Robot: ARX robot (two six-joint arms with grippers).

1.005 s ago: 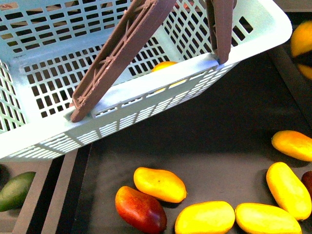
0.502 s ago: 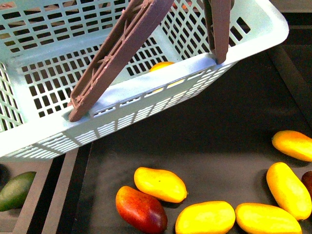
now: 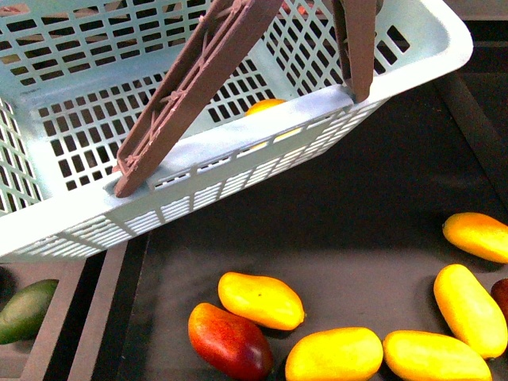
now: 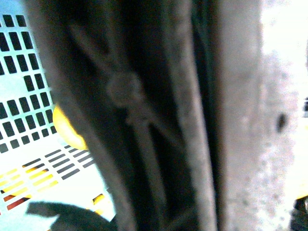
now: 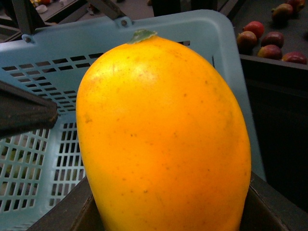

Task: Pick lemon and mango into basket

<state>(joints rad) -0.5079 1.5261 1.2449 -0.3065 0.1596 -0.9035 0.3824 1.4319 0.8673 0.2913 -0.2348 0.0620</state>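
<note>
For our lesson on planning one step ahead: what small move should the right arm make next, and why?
Probably carry the mango on over the basket rim before releasing it. In the right wrist view the fruit fills the frame with the rim beyond it, so it seems not yet above the slotted floor.
</note>
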